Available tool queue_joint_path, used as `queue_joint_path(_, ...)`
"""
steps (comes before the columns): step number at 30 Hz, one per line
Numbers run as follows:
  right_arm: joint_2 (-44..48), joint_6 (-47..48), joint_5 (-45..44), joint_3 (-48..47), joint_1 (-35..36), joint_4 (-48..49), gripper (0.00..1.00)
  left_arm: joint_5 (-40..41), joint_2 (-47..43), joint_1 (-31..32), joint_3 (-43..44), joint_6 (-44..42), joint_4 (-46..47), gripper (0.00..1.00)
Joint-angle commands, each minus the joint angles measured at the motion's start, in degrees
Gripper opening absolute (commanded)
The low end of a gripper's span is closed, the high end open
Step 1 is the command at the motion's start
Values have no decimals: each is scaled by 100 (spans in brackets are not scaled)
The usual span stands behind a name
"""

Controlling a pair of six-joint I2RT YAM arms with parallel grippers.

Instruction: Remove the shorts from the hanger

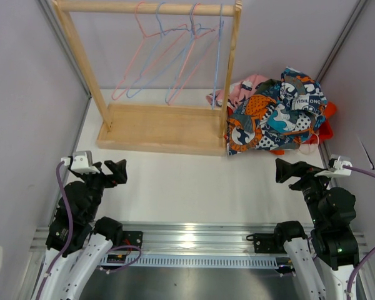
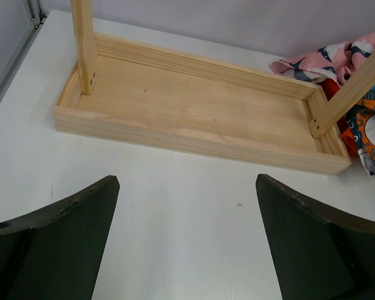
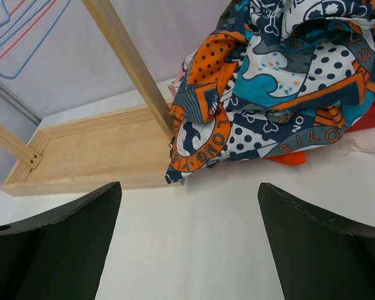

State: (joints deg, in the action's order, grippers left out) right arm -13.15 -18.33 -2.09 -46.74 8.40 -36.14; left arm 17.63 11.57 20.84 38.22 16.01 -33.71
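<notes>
Several pink and blue wire hangers (image 1: 175, 56) hang bare on the wooden rack (image 1: 156, 128). The shorts lie in a heap on the table right of the rack: the cartoon print ones (image 1: 278, 115) on top, also in the right wrist view (image 3: 287, 81), pink patterned ones (image 1: 240, 87) behind, also in the left wrist view (image 2: 319, 59), bright orange ones (image 1: 325, 125) at the right. Navy and olive shorts are hidden. My left gripper (image 1: 119, 170) is open and empty over bare table (image 2: 187, 187). My right gripper (image 1: 281, 170) is open and empty, short of the heap (image 3: 187, 194).
The rack's wooden base tray (image 2: 194, 106) stands across the table's far side, its right post (image 3: 131, 62) touching the heap. Grey walls close in on both sides. A metal rail (image 1: 194, 234) runs along the near edge between the arm bases.
</notes>
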Motion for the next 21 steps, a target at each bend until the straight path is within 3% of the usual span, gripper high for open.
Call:
queue_joint_path(1,67,75,103,7,3,125,99,21,20,25,-7,-98,102,97)
queue_joint_path(21,155,57,121,7,3,134,99,39,99,25,-7,-89,93,97)
